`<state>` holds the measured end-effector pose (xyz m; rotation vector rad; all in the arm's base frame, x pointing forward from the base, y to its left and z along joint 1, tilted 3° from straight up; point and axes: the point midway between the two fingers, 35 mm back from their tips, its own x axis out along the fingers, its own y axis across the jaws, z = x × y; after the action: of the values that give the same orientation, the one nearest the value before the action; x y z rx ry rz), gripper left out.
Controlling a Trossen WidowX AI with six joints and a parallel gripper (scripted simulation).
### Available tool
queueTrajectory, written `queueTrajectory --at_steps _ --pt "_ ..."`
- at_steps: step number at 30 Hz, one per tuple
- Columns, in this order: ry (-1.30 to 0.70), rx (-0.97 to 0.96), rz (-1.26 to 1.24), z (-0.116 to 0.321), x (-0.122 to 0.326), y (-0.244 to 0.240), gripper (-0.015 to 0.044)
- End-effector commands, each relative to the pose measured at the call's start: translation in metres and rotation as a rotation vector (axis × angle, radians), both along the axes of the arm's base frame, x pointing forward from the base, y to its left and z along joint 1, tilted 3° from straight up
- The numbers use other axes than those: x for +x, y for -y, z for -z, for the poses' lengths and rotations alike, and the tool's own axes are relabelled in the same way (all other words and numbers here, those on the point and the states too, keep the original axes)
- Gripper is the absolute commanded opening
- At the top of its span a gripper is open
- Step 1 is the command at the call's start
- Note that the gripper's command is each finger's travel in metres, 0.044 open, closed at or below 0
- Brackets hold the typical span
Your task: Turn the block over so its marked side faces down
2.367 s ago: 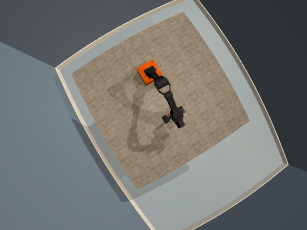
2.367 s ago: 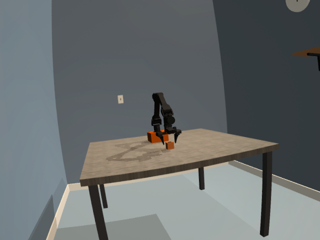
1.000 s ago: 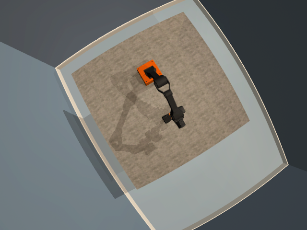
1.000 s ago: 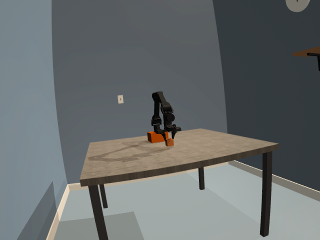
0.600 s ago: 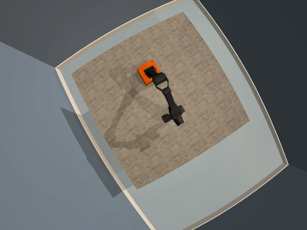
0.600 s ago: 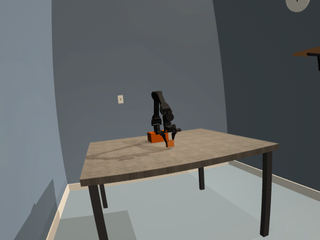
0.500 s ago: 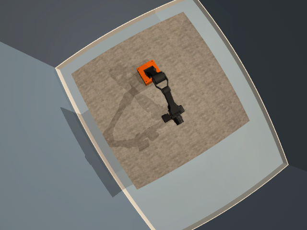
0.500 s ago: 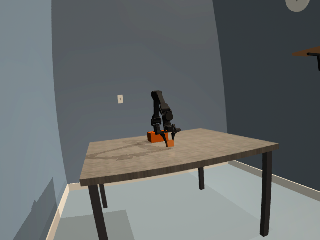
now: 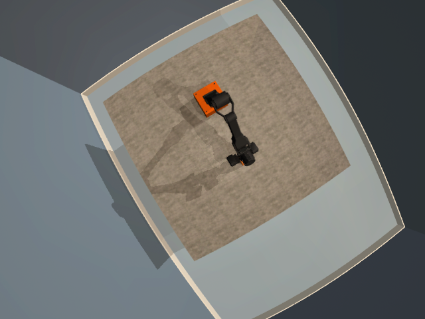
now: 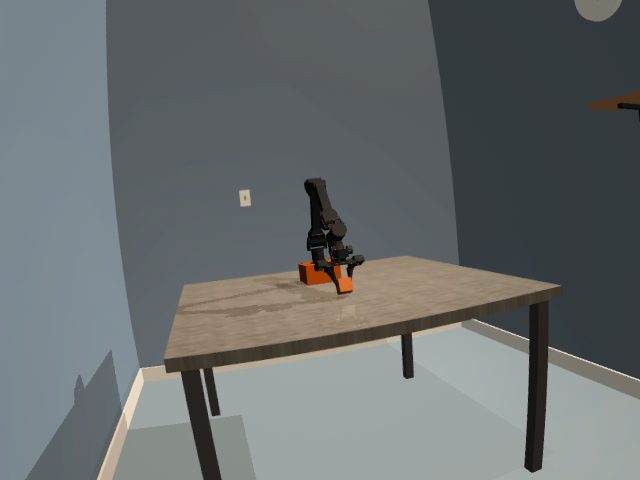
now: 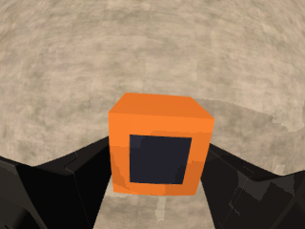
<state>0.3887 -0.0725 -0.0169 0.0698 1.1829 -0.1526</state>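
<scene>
Orange block (image 9: 242,163) (image 10: 344,285) (image 11: 159,125): right of centre in the exterior frame, tilted, raised above the wood-grained desk (image 9: 291,86) (image 10: 439,284) (image 11: 152,48). Its marked side, a dark square (image 11: 159,159), faces the wrist camera; no long axis can be made out. Pincer (image 9: 242,161) (image 10: 345,282) (image 11: 156,144) clamped on the block's sides. Pale floor (image 9: 309,222) (image 10: 310,413), blue-grey walls (image 10: 279,129); pale disc (image 10: 597,7) cut off, upper right. From the top, the arm (image 9: 236,131) (image 10: 324,201) hides most of the block.

Wood-look tabletop (image 9: 291,137) (image 10: 439,289) (image 11: 152,48), softly glossy.
</scene>
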Motion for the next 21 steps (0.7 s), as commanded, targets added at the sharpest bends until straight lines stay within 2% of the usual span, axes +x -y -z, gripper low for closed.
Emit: queueTrajectory --at_steps 1,12,21 --pt "0.068 -0.011 -0.007 -0.007 0.0 0.0 0.0" --pt "0.12 -0.02 -0.008 -0.008 -0.002 -0.001 0.0" --pt "0.242 -0.037 -0.01 0.011 0.006 0.001 0.0"
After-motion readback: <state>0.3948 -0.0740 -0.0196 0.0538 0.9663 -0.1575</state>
